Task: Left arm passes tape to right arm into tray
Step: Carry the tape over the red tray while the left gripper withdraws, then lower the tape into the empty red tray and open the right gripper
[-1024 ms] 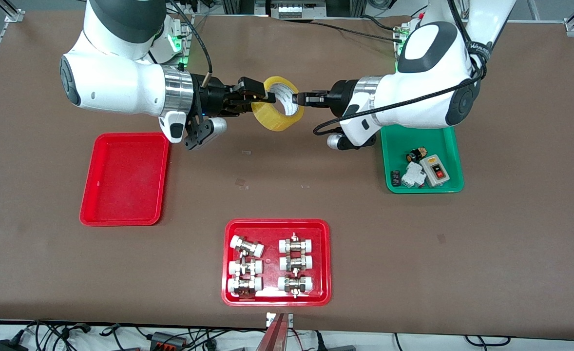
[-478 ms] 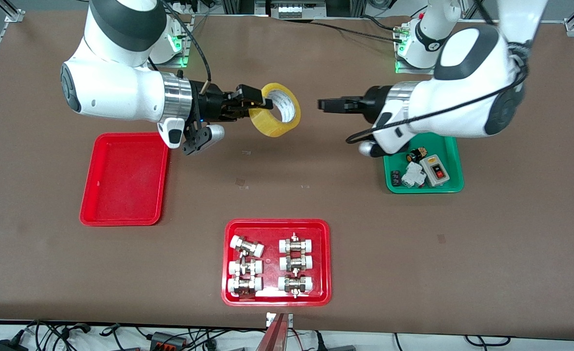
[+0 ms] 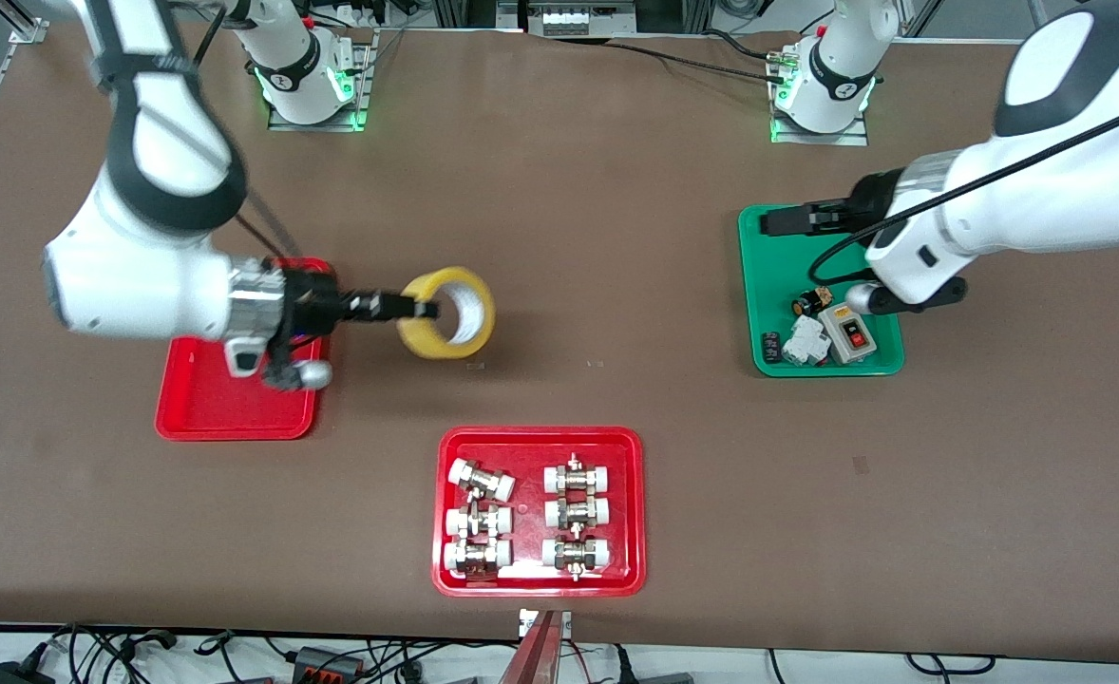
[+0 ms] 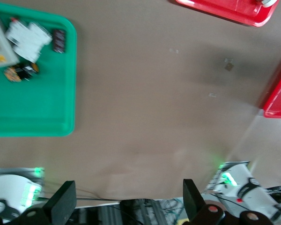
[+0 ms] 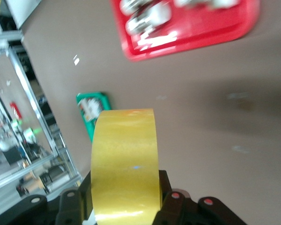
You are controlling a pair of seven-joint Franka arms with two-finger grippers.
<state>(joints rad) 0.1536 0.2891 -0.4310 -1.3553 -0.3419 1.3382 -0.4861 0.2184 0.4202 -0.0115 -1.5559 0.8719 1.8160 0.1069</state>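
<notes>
My right gripper (image 3: 424, 309) is shut on the yellow tape (image 3: 447, 313) and holds it in the air over the bare table, beside the plain red tray (image 3: 200, 418). In the right wrist view the tape (image 5: 126, 164) fills the gap between the two black fingers (image 5: 166, 187). My left gripper (image 3: 774, 220) is open and empty over the green tray (image 3: 768, 285). In the left wrist view its fingers (image 4: 63, 201) stand wide apart with nothing between them.
The green tray holds a switch box (image 3: 850, 331) and small electrical parts. A wider red tray (image 3: 539, 579) with pipe fittings lies nearer the front camera. Bare table lies between the trays.
The left gripper let go of the tape and drew back over the green tray. The right gripper carried the tape down toward the plain red tray.
</notes>
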